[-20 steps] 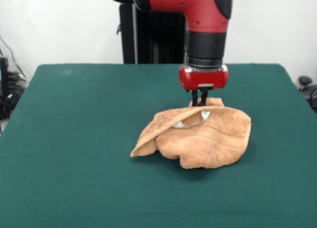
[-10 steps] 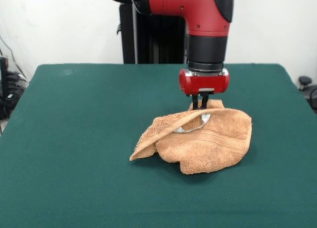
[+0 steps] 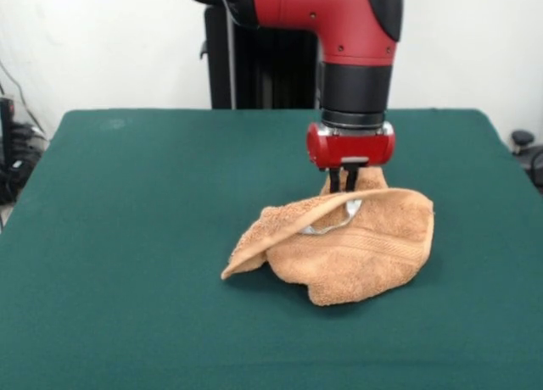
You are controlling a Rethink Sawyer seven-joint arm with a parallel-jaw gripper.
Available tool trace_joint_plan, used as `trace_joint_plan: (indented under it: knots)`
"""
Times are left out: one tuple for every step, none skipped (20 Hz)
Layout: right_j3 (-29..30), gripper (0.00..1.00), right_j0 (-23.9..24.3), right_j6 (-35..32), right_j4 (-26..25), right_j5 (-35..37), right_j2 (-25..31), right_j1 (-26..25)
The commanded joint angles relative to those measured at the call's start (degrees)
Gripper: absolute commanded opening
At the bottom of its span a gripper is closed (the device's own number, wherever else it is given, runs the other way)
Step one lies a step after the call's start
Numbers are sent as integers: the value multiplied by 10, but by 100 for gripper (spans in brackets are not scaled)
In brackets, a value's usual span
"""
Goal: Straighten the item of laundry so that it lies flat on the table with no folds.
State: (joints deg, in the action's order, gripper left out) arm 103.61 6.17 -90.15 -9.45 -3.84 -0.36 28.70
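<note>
The item of laundry [image 3: 348, 250], an orange-tan towel, lies crumpled and folded over itself a little right of the middle of the green table [image 3: 127, 237]. A white-grey label [image 3: 335, 220] shows under its top fold. My gripper [image 3: 343, 185] hangs at a slight tilt at the towel's far edge, shut on a pinch of cloth that rises in a small peak [image 3: 356, 178] between the black fingers. The towel's left corner [image 3: 233, 267] points out over the table.
A black pedestal [image 3: 254, 59] stands behind the table's far edge. Cables and dark gear [image 3: 13, 153] lie off the left side, and a dark object [image 3: 526, 144] sits off the right side.
The gripper has moved a little toward the camera with the pinched cloth. The towel's far edge has been dragged along and the whole towel has shifted a little with it.
</note>
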Motion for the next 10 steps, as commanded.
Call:
trace_joint_plan:
  knots:
    - [-85, 0, -14, -61, 20, 64, 30, 2]
    - [-91, 0, -14, -61, 20, 63, 30, -3]
    - [-97, 0, -13, -61, 19, 62, 32, -7]
    - [-103, 0, -11, -60, 18, 62, 35, -13]
    - [-110, 0, -9, -58, 18, 66, 40, -17]
    - [-117, 0, -7, -56, 16, 67, 43, -22]
    - [-123, 0, -6, -55, 15, 66, 45, -25]
    - [-128, 0, -5, -54, 14, 66, 47, -29]
    - [-132, 0, -3, -53, 12, 67, 50, -31]
    - [-136, 0, -3, -53, 11, 68, 52, -34]
